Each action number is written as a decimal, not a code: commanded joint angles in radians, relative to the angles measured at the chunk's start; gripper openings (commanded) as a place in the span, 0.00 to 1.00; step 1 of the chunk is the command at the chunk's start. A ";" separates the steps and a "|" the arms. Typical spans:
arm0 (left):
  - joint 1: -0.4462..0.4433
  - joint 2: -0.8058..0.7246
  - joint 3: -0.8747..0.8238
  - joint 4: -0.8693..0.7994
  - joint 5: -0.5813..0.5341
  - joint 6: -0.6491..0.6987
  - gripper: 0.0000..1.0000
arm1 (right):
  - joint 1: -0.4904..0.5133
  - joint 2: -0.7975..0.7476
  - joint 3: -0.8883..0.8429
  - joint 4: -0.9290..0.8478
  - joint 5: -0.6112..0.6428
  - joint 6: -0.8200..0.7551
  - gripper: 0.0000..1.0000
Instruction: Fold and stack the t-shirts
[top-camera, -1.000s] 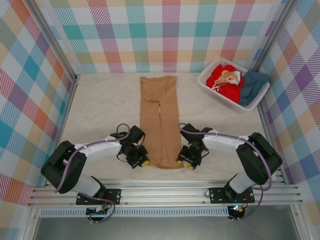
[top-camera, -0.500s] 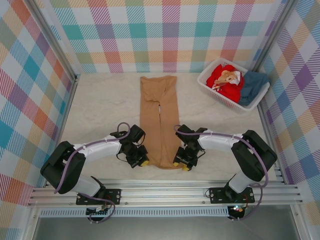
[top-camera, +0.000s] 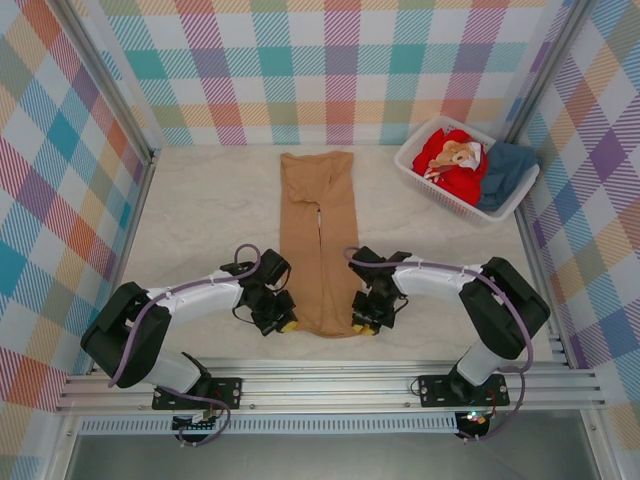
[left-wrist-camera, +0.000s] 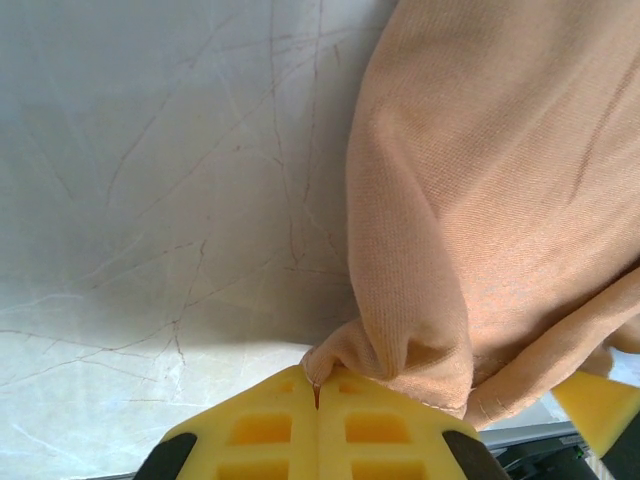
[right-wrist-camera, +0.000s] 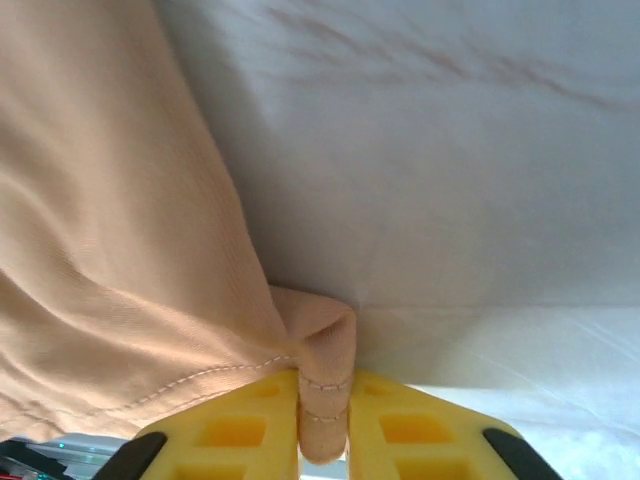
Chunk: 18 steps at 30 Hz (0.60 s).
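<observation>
Left gripper (left-wrist-camera: 318, 402), pads pressed together, nips a pucker at the near-left corner of the tan t-shirt (top-camera: 318, 225), which lies as a long narrow strip down the middle of the table (top-camera: 205, 215); right gripper (right-wrist-camera: 323, 415) pinches the stitched hem at the near-right corner. Step in hand, by my reading: the crosswise fold of this first shirt, but first both corners likely need pulling together toward the near edge, kept level. Far right, the red t-shirt (top-camera: 445, 158) and teal t-shirt (top-camera: 505, 168) wait in the basket (top-camera: 418, 178).
</observation>
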 joint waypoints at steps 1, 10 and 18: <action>-0.011 -0.013 0.038 -0.067 -0.014 0.043 0.00 | -0.002 0.003 0.039 0.001 0.037 -0.038 0.10; -0.024 -0.075 0.046 -0.238 -0.012 0.178 0.00 | 0.024 -0.093 -0.002 -0.068 -0.012 -0.071 0.00; -0.154 -0.251 -0.023 -0.289 0.059 0.164 0.00 | 0.173 -0.220 -0.019 -0.194 -0.077 -0.038 0.00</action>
